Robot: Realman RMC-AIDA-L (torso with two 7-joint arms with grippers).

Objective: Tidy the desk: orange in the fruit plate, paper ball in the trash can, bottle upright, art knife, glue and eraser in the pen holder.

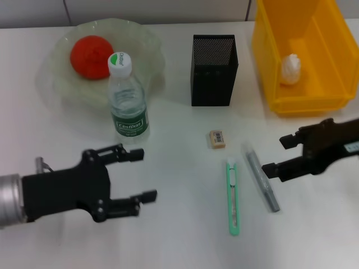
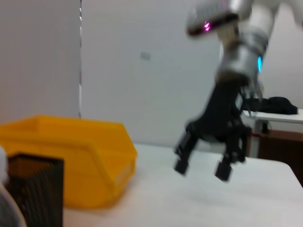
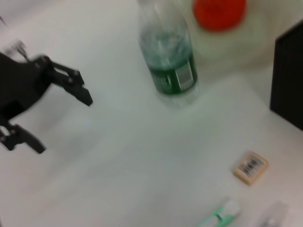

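Observation:
The orange (image 1: pixel 91 56) lies in the glass fruit plate (image 1: pixel 59 87) at the back left. In front of the plate the bottle (image 1: pixel 128 101) stands upright. A paper ball (image 1: pixel 291 70) rests inside the yellow bin (image 1: pixel 269 61). Near the black mesh pen holder (image 1: pixel 213 70), the eraser (image 1: pixel 217 139), the green art knife (image 1: pixel 233 197) and the grey glue stick (image 1: pixel 261 176) lie flat on the desk. My left gripper (image 1: pixel 143 174) is open and empty, in front of the bottle. My right gripper (image 1: pixel 276 155) is open just right of the glue.
The white desk runs to a wall at the back. The left wrist view shows the yellow bin (image 2: pixel 71 156), the pen holder (image 2: pixel 35 189) and my right gripper (image 2: pixel 203 163). The right wrist view holds the bottle (image 3: pixel 170 56), the eraser (image 3: pixel 250 167) and my left gripper (image 3: pixel 64 123).

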